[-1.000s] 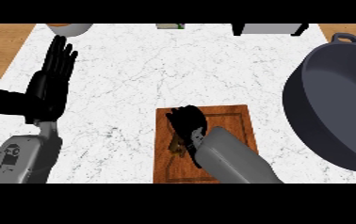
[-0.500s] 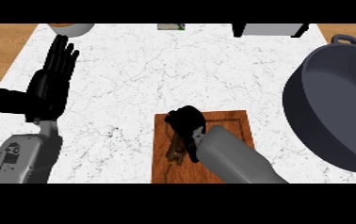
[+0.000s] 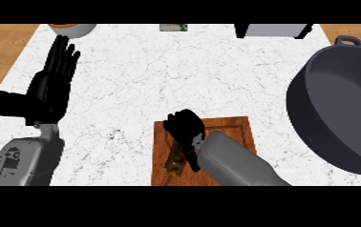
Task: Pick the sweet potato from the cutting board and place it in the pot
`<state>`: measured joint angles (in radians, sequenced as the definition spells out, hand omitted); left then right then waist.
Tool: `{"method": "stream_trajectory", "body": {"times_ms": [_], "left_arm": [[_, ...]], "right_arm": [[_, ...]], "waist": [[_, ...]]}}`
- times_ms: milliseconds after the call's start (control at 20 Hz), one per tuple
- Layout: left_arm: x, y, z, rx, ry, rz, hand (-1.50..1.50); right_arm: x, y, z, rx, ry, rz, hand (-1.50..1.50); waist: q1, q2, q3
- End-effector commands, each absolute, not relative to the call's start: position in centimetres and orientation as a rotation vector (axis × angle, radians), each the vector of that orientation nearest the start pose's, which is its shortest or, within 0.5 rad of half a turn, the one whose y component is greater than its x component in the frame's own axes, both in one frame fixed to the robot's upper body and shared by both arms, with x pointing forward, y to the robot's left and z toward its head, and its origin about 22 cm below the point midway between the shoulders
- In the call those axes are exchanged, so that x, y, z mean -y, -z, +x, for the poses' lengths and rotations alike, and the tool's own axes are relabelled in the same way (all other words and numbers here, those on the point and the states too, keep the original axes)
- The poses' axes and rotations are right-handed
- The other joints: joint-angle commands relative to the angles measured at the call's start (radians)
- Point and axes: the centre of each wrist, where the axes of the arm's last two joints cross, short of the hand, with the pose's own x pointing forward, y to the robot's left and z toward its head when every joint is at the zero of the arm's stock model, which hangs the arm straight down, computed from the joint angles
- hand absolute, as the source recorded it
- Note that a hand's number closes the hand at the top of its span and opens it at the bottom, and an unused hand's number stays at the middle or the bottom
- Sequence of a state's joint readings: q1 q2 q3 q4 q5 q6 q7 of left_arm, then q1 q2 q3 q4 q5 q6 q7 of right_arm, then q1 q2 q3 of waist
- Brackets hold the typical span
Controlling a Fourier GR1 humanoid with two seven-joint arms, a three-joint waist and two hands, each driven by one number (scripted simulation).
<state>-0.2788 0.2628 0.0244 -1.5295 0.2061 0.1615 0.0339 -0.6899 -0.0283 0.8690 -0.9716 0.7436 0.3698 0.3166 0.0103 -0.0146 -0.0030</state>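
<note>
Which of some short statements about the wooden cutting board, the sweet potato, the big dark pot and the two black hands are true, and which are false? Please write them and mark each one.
1. The brown sweet potato lies inside the large dark grey pot. False: it is on the brown wooden cutting board.
2. The right hand is over the cutting board. True.
3. The pot stands at the counter's left side. False: it is at the right edge.
4. The left hand is open, fingers up, at the left. True.
5. The left hand holds the sweet potato. False: it holds nothing.
</note>
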Motion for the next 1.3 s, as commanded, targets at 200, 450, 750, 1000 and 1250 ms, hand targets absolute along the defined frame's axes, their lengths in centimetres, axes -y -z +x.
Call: {"method": "stream_trajectory", "body": {"times_ms": [200, 450, 750, 1000, 1250], "left_arm": [[-27.6, -7.8, 30.2, 1.741, -0.058, 0.126, 0.0], [-28.1, -7.0, 29.1, 1.729, -0.079, 0.143, 0.0], [-29.1, -7.2, 29.0, 1.731, -0.085, 0.172, 0.0], [-28.4, -6.6, 28.4, 1.727, -0.095, 0.169, 0.0], [-28.1, -7.3, 29.2, 1.755, -0.092, 0.168, 0.0]], "right_arm": [[0.7, -2.3, 25.5, 1.217, -1.914, -0.557, 1.5], [-0.6, -2.1, 16.5, 1.613, -1.634, -0.421, 1.5], [4.0, -6.3, 13.5, 1.768, -1.314, -0.713, 1.5], [9.3, -10.3, 12.1, 1.84, -1.027, -0.928, 1.5], [14.9, -14.7, 11.1, 1.882, -0.831, -1.139, 1.5]], "waist": [[-0.024, 0.008, 0.003], [-0.059, -0.01, 0.005], [-0.08, -0.013, 0.003], [-0.077, -0.006, 0.004], [-0.06, 0.007, 0.004]]}}
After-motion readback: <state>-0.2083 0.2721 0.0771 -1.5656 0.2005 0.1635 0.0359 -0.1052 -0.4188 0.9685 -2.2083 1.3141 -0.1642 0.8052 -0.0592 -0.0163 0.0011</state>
